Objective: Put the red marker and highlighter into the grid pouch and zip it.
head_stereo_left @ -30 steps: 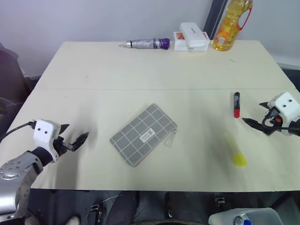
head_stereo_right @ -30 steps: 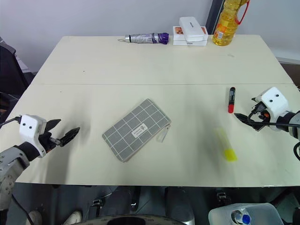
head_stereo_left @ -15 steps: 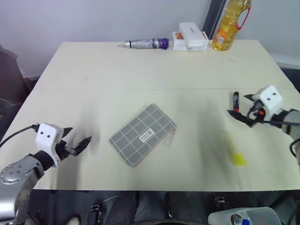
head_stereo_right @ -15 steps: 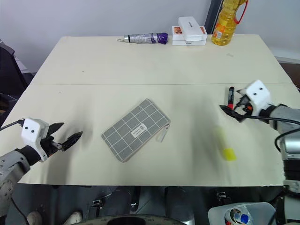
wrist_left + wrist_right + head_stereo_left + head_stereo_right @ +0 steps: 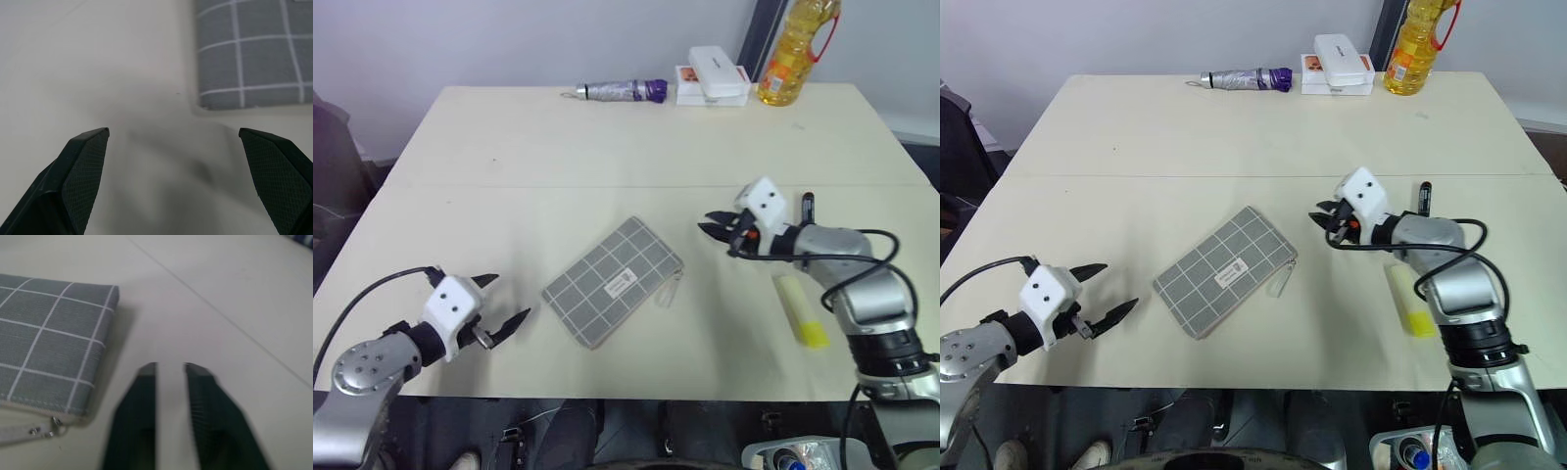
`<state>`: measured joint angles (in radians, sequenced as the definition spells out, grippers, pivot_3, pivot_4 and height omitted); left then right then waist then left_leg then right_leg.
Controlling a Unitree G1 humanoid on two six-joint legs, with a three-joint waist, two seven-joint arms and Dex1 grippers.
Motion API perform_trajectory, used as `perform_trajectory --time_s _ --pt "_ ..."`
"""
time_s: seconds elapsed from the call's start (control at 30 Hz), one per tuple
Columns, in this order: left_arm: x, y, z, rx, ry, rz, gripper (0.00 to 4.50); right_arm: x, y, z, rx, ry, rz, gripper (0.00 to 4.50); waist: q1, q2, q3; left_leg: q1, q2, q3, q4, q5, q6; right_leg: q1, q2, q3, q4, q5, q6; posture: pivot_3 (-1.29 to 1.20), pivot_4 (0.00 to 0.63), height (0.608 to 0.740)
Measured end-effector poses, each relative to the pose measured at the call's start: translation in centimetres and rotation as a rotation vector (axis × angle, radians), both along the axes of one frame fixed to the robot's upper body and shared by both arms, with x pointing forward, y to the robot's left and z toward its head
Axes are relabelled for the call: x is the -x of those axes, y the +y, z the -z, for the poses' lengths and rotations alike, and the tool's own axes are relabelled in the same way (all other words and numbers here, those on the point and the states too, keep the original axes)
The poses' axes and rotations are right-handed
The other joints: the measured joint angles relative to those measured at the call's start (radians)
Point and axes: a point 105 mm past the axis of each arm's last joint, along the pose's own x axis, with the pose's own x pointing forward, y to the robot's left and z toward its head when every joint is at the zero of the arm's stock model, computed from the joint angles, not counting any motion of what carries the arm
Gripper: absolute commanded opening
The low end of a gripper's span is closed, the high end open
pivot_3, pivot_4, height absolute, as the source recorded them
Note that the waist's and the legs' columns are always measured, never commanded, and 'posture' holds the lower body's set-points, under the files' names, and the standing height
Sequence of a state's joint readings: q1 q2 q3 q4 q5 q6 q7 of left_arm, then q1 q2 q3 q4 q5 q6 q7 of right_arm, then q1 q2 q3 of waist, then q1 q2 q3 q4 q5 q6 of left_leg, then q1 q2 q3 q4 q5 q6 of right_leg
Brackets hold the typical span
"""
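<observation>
The grid pouch (image 5: 612, 282) lies flat and slanted at the table's middle, its zipper pull (image 5: 671, 290) at the right corner. My right gripper (image 5: 707, 221) hovers just right of the pouch, shut with nothing between its fingers; the right wrist view has the pouch (image 5: 44, 323) close ahead. Behind that arm, the red marker (image 5: 808, 207) lies partly hidden. Near the front right lies the yellow highlighter (image 5: 801, 309). My left gripper (image 5: 509, 297) is open at the front left, short of the pouch's near corner (image 5: 254, 54).
Along the far edge lie a silver-and-purple tube (image 5: 617, 91), stacked white boxes (image 5: 713, 76) and a yellow oil bottle (image 5: 793, 49). The table's front edge runs close under my left gripper.
My right gripper swept left from beside the red marker to a spot near the pouch and shut. The left gripper shifted slightly toward the pouch and rolled, staying open.
</observation>
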<state>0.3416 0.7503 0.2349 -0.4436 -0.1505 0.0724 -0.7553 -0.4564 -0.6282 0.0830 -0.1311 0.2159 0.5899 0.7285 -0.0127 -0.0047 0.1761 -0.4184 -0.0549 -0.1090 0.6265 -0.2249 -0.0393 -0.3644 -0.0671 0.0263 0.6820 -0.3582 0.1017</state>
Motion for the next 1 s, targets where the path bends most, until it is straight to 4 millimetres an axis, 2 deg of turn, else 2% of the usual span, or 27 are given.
perform_trajectory --time_s 0.2,0.3,0.43,0.5,0.73,1.0 --pt "0.4 -3.0 0.5 -0.198 -0.208 0.223 4.5 -1.5 1.3 2.0 0.043 0.013 0.074 0.04 0.0 0.0 0.0 0.0 0.0 0.0 -0.001 0.0 0.0 -0.001 0.0 0.0 0.0 0.0 0.0 0.0 0.15 0.74" --pt "0.4 -4.9 0.4 -0.212 -0.298 0.292 4.5 -2.6 1.5 2.9 0.047 0.021 0.137 0.04 -0.002 0.0 0.0 0.0 0.0 0.0 -0.001 0.0 0.0 -0.002 0.0 0.0 0.001 0.0 0.0 0.0 0.15 0.74" --pt "0.2 -6.2 1.0 -0.24 -0.354 0.335 4.5 -3.9 0.8 3.8 0.07 0.038 0.22 0.04 -0.003 0.0 0.0 0.0 0.0 0.0 -0.002 0.0 0.0 -0.003 0.001 0.0 0.001 0.0 0.0 0.0 0.15 0.74" --pt "0.1 -7.1 1.1 -0.244 -0.385 0.356 4.5 -4.0 1.2 3.9 0.064 0.034 0.221 0.04 -0.004 0.0 0.0 0.0 0.0 0.0 -0.002 0.0 0.0 -0.002 0.001 0.0 0.001 0.0 0.0 0.0 0.15 0.74" --pt "-0.1 -8.5 1.4 -0.254 -0.425 0.382 4.5 -3.8 2.5 4.2 0.064 0.043 0.192 0.04 -0.008 0.001 -0.001 0.002 0.0 0.001 -0.002 0.0 0.0 -0.001 0.002 0.0 0.003 0.0 0.0 0.0 0.15 0.74" --pt "-0.1 -8.6 1.3 -0.271 -0.463 0.4 4.5 -2.2 4.7 4.6 0.074 0.063 0.101 0.04 -0.008 0.001 -0.001 0.004 0.0 0.0 -0.003 0.0 0.0 0.0 0.002 0.0 0.003 0.0 0.0 0.0 0.15 0.74"
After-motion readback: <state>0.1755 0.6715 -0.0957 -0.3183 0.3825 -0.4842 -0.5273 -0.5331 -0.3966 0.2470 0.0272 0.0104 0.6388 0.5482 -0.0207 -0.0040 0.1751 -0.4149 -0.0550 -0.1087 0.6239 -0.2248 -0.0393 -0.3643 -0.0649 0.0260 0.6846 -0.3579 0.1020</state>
